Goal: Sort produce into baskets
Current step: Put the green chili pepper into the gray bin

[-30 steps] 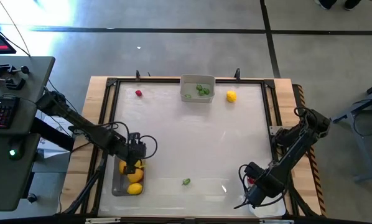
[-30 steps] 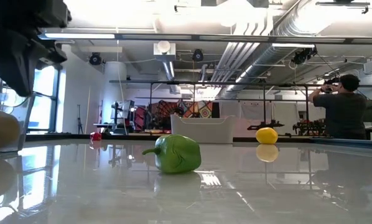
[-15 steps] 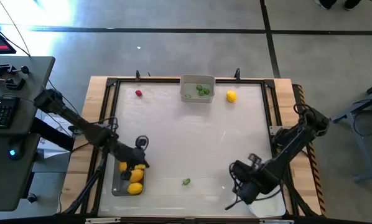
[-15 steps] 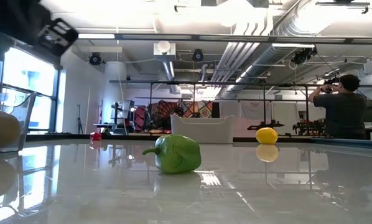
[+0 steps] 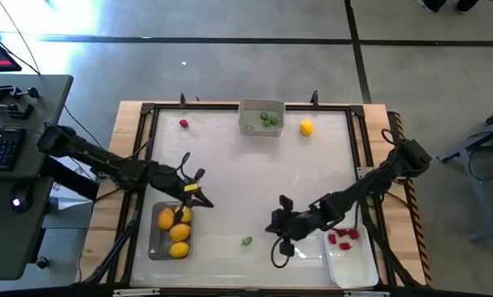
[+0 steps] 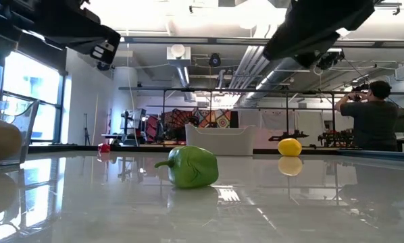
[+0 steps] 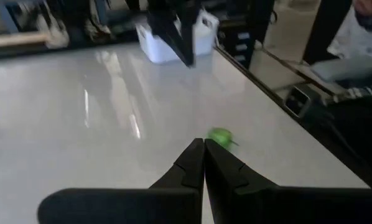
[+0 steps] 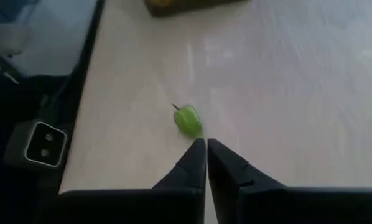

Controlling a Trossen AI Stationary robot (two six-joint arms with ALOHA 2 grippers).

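A green piece (image 5: 246,241) lies loose on the white table near its front edge, also seen in the low view (image 6: 188,167). My right gripper (image 5: 273,228) hovers shut just right of it, pointing at it (image 8: 188,119). My left gripper (image 5: 200,193) is shut above the table, beside the far right corner of the dark-tinted bin (image 5: 157,244), which holds several yellow ovals (image 5: 179,233). The green piece shows ahead of its fingertips (image 7: 220,135). A red piece (image 5: 183,124) and a yellow oval (image 5: 306,127) lie at the far side.
A pale grey bin (image 5: 261,118) with green pieces stands at the far edge's middle. A white bin (image 5: 355,262) with red pieces sits at the near right corner. A raised frame rims the table. A person (image 6: 372,121) stands far off in the room.
My left gripper has come away from over the dark bin toward the table's middle and tipped from pointing down to nearly level. My right gripper has swung from the white bin toward the left, closing on the green piece, and tipped up. Both stayed shut.
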